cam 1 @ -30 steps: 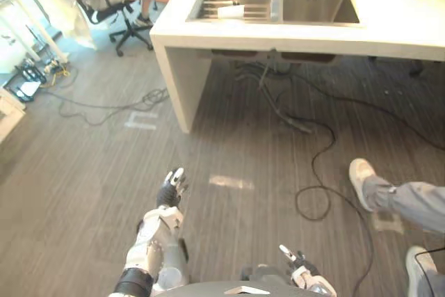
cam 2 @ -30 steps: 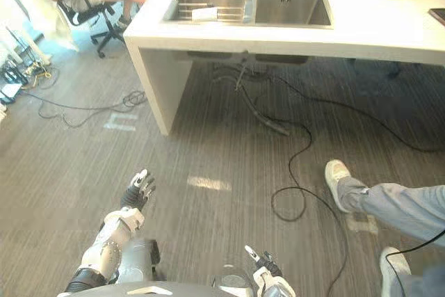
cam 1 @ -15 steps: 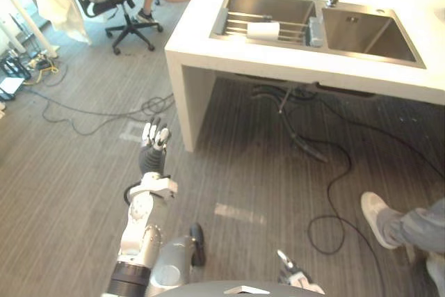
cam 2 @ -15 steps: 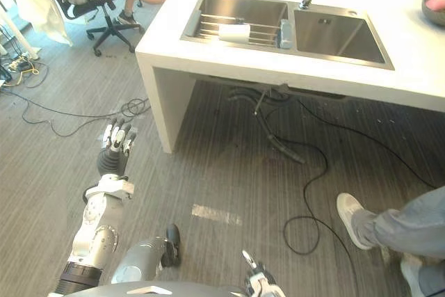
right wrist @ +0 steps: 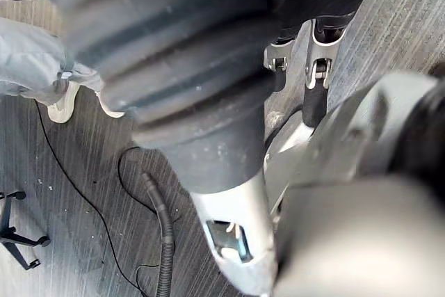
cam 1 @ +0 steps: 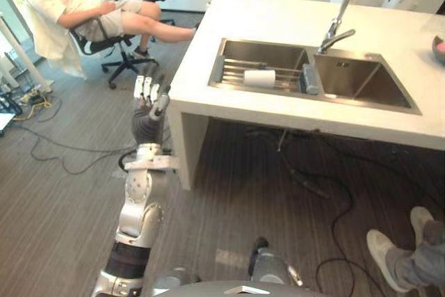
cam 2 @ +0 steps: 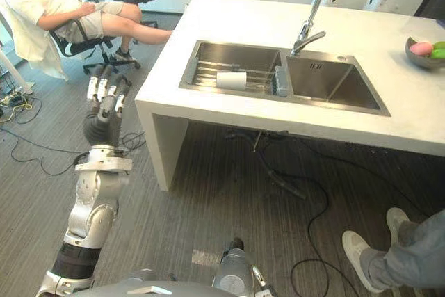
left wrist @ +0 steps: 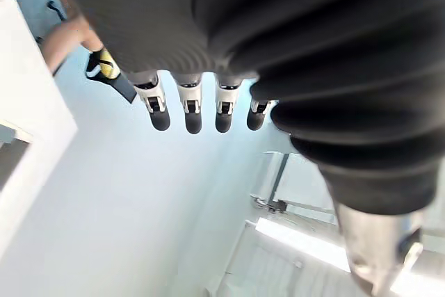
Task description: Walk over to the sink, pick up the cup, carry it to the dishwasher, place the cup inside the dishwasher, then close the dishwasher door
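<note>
Cup (cam 1: 261, 78): on its side on rack (cam 1: 236, 72) | judged light, stiff, slick; I'd grip mid-body | my left hand (cam 1: 148, 108): fingers straight, empty | right hand (right wrist: 316, 92): cannot tell.

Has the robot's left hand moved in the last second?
Yes. The left hand has swung up and forward: it was well short of the counter, now beside its corner.
</note>
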You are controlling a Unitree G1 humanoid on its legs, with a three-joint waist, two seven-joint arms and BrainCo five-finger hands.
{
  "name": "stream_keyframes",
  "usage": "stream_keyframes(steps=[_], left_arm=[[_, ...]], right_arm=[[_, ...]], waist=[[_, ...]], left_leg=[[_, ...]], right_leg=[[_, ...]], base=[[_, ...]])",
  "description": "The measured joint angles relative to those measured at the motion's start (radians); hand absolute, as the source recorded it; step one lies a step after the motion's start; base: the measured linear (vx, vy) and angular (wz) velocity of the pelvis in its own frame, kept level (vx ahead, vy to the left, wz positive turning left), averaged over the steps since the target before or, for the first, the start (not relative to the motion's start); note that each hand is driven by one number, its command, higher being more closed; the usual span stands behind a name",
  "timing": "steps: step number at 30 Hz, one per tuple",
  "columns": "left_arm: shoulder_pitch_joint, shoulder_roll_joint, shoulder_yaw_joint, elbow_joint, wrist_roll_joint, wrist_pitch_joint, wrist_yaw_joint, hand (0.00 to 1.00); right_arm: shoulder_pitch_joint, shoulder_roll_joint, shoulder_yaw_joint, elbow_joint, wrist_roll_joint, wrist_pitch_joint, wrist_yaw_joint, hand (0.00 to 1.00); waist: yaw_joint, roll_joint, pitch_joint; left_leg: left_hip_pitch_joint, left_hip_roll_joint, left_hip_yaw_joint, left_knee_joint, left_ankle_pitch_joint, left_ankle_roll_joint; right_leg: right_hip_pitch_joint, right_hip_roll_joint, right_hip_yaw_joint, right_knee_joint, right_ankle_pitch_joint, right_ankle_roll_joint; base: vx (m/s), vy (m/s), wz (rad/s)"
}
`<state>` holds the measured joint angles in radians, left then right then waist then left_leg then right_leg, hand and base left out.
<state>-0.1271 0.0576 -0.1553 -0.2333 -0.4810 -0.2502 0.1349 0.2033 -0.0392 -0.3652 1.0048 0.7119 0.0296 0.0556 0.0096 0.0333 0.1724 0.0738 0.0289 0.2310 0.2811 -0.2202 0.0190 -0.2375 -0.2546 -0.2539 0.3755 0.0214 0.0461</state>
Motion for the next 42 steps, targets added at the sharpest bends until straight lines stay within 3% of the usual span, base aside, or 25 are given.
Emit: stream_keyframes(steps=[1, 2, 3, 4, 14, 17, 20, 21, 22, 23, 24, 25, 26, 27, 29, 31, 33, 34, 35, 36, 38, 39, 41, 42], left_arm=[[0.0, 0.003, 0.0, -0.002, -0.008, -0.001, -0.007, 0.0], [0.0, 0.002, -0.005, -0.003, -0.028, 0.0, -0.018, 0.0], [0.001, 0.001, -0.006, -0.003, -0.029, 0.002, -0.021, 0.0], [0.015, -0.068, -0.054, 0.02, 0.005, 0.078, -0.051, 0.0], [0.013, -0.078, -0.08, 0.06, 0.005, 0.089, -0.041, 0.0], [0.014, -0.08, -0.107, 0.096, 0.005, 0.118, -0.012, 0.0], [0.013, -0.082, -0.131, 0.097, 0.045, 0.116, 0.021, 0.0], [0.015, -0.083, -0.139, 0.097, 0.052, 0.117, 0.046, 0.0], [0.02, -0.086, -0.135, 0.094, 0.051, 0.123, 0.065, 0.0], [0.011, -0.089, -0.123, 0.09, 0.049, 0.126, 0.071, 0.0], [0.022, -0.097, -0.102, 0.087, 0.032, 0.126, 0.083, 0.0], [0.041, -0.099, -0.073, 0.086, 0.011, 0.126, 0.084, 0.0], [0.052, -0.1, -0.058, 0.086, 0.01, 0.126, 0.083, 0.0], [0.066, -0.096, -0.028, 0.084, 0.01, 0.124, 0.078, 0.0], [0.073, -0.093, -0.014, 0.073, 0.01, 0.122, 0.047, 0.0], [0.08, -0.095, -0.017, 0.009, 0.009, 0.121, 0.008, 0.0], [0.081, -0.091, -0.016, -0.077, 0.009, 0.117, -0.018, 0.0], [0.081, -0.09, -0.02, -0.102, 0.011, 0.113, -0.021, 0.0], [0.078, -0.086, -0.027, -0.121, 0.014, 0.104, -0.026, 0.0], [0.08, -0.086, -0.026, -0.122, 0.014, 0.1, -0.029, 0.0], [0.08, -0.081, -0.039, -0.118, 0.013, 0.101, -0.031, 0.0], [0.081, -0.075, -0.05, -0.119, 0.012, 0.101, -0.03, 0.0], [0.082, -0.066, -0.054, -0.118, 0.013, 0.102, -0.023, 0.0], [0.082, -0.067, -0.059, -0.122, 0.014, 0.101, -0.009, 0.0]], right_arm=[[0.006, 0.003, 0.001, 0.008, 0.002, 0.005, 0.01, 0.0], [0.017, 0.016, 0.003, 0.026, 0.005, 0.014, 0.027, 0.0], [0.021, 0.022, 0.002, 0.036, 0.003, 0.015, 0.03, 0.0], [0.039, 0.03, 0.009, 0.033, -0.013, 0.043, 0.112, 0.0], [0.039, 0.029, 0.009, 0.033, -0.009, 0.044, 0.11, 0.0], [0.038, 0.03, 0.012, 0.031, 0.01, 0.045, 0.118, 0.0], [0.043, 0.021, 0.012, 0.03, -0.002, 0.038, 0.124, 0.0], [0.045, 0.009, 0.014, 0.03, -0.012, 0.036, 0.134, 0.0], [0.051, -0.008, 0.042, 0.031, -0.011, 0.036, 0.142, 0.0], [0.042, -0.014, 0.052, 0.032, -0.01, 0.036, 0.146, 0.0], [0.03, -0.036, 0.061, 0.029, -0.009, 0.041, 0.146, 0.0], [0.03, -0.066, 0.07, 0.029, -0.007, 0.045, 0.144, 0.0], [0.031, -0.074, 0.07, 0.027, -0.004, 0.044, 0.146, 0.0], [0.029, -0.094, 0.069, 0.022, 0.0, 0.044, 0.148, 0.0], [0.028, -0.101, 0.066, -0.004, 0.008, 0.045, 0.146, 0.0], [0.014, -0.103, 0.065, -0.012, 0.008, 0.045, 0.146, 0.0], [-0.012, -0.089, 0.07, -0.052, 0.004, 0.055, 0.145, 0.0], [-0.016, -0.085, 0.069, -0.052, -0.005, 0.058, 0.145, 0.0], [-0.032, -0.084, 0.068, -0.053, -0.012, 0.063, 0.137, 0.0], [-0.037, -0.082, 0.067, -0.047, -0.012, 0.065, 0.133, 0.0], [-0.032, -0.045, 0.043, -0.045, -0.01, 0.06, 0.106, 0.0], [-0.037, -0.028, 0.034, -0.045, 0.011, 0.06, 0.089, 0.0], [-0.035, -0.005, 0.016, -0.045, 0.029, 0.058, 0.086, 0.0], [-0.033, 0.002, -0.003, -0.044, 0.028, 0.051, 0.083, 0.0]], waist=[[0.0, -0.01, -0.006], [0.001, -0.033, -0.012], [0.002, -0.046, -0.017], [0.02, -0.071, -0.073], [0.013, -0.068, -0.074], [-0.007, -0.056, -0.085], [-0.019, -0.047, -0.121], [-0.022, -0.029, -0.134], [-0.025, -0.021, -0.158], [-0.025, -0.012, -0.142], [-0.025, 0.007, -0.124], [-0.01, 0.029, -0.109], [-0.006, 0.04, -0.1], [0.0, 0.07, -0.093], [0.0, 0.074, -0.092], [0.016, 0.064, -0.091], [0.028, 0.045, -0.088], [0.034, 0.04, -0.089], [0.044, 0.044, -0.092], [0.043, 0.046, -0.094], [0.04, 0.016, -0.112], [0.045, -0.016, -0.108], [0.048, -0.049, -0.111], [0.046, -0.055, -0.112]], left_leg=[[0.001, 0.003, -0.01, 0.007, -0.011, -0.011], [-0.002, 0.009, -0.037, 0.033, -0.035, -0.034], [-0.006, 0.011, -0.048, 0.044, -0.047, -0.047], [0.031, 0.06, -0.042, -0.04, -0.011, -0.092], [0.054, 0.054, -0.042, -0.055, -0.011, -0.09], [0.09, 0.049, -0.041, -0.092, -0.021, -0.08], [0.083, 0.062, -0.048, -0.1, -0.031, -0.083], [0.083, 0.078, -0.052, -0.12, -0.033, -0.083], [0.085, 0.103, -0.028, -0.089, -0.02, -0.078], [0.037, 0.127, -0.023, 0.061, -0.027, -0.076], [-0.113, 0.179, -0.027, 0.372, 0.01, -0.037], [-0.207, 0.217, -0.077, 0.586, 0.136, -0.033], [-0.241, 0.231, -0.102, 0.665, 0.209, -0.04], [-0.295, 0.247, -0.142, 0.801, 0.27, -0.064], [-0.338, 0.231, -0.143, 0.863, 0.194, -0.06], [-0.348, 0.204, -0.09, 0.735, 0.112, -0.069], [-0.331, 0.142, -0.065, 0.459, 0.08, -0.078], [-0.32, 0.114, -0.069, 0.337, 0.092, -0.078], [-0.287, 0.09, -0.069, 0.171, 0.25, -0.08], [-0.278, 0.089, -0.066, 0.161, 0.226, -0.065], [-0.23, 0.053, -0.066, 0.091, 0.146, -0.054], [-0.214, 0.025, -0.044, 0.064, 0.118, -0.031], [-0.191, -0.005, -0.031, 0.044, 0.1, -0.017], [-0.164, -0.015, -0.022, 0.033, 0.084, -0.016]], right_leg=[[0.005, 0.001, 0.007, 0.015, 0.014, -0.005], [0.033, 0.009, 0.026, 0.039, 0.066, -0.017], [0.052, 0.014, 0.028, 0.033, 0.069, -0.01], [0.167, 0.085, -0.033, -0.169, 0.006, 0.002], [0.171, 0.078, -0.028, -0.147, -0.005, 0.004], [0.163, 0.057, -0.031, -0.079, -0.055, 0.002], [0.126, 0.054, -0.039, -0.003, -0.126, 0.0], [0.124, 0.073, -0.054, -0.004, -0.146, 0.003], [0.133, 0.096, -0.069, -0.028, -0.166, -0.012], [0.14, 0.103, -0.077, -0.022, -0.179, -0.026], [0.155, 0.117, -0.089, -0.012, -0.199, -0.041], [0.198, 0.135, -0.077, -0.019, -0.21, -0.058], [0.224, 0.146, -0.068, -0.027, -0.213, -0.061], [0.277, 0.161, -0.063, -0.038, -0.229, -0.075], [0.348, 0.16, -0.054, -0.066, -0.247, -0.074], [0.394, 0.151, -0.026, -0.111, -0.246, -0.07], [0.414, 0.128, 0.013, -0.14, -0.24, -0.062], [0.414, 0.119, 0.031, -0.141, -0.241, -0.057], [0.417, 0.114, 0.056, -0.141, -0.266, -0.007], [0.419, 0.114, 0.065, -0.139, -0.278, 0.016], [0.415, 0.075, 0.07, -0.126, -0.302, 0.04], [0.415, 0.046, 0.075, -0.114, -0.308, 0.049], [0.403, 0.014, 0.073, -0.066, -0.303, 0.051], [0.362, -0.008, 0.073, 0.04, -0.296, 0.049]], base=[[0.35, -0.384, 0.45], [0.31, -0.366, 0.44], [0.25, -0.307, 0.38], [0.07, -0.082, 0.13], [0.0, 0.0, 0.0], [0.0, -0.023, 0.08], [0.07, -0.091, 0.12], [0.23, -0.166, 0.17], [0.26, -0.144, 0.25], [0.25, -0.197, 0.27], [0.22, -0.177, 0.04], [0.25, -0.174, -0.15], [0.35, -0.078, -0.43], [0.3, -0.012, -0.34], [0.34, -0.044, -0.32], [0.33, -0.014, -0.46], [0.33, 0.072, -0.56], [0.29, 0.124, -0.66], [0.26, 0.172, -0.59], [0.27, 0.201, -0.37], [0.26, 0.226, -0.06], [0.27, 0.233, -0.15], [0.23, 0.19, -0.18], [0.17, 0.151, -0.18]])
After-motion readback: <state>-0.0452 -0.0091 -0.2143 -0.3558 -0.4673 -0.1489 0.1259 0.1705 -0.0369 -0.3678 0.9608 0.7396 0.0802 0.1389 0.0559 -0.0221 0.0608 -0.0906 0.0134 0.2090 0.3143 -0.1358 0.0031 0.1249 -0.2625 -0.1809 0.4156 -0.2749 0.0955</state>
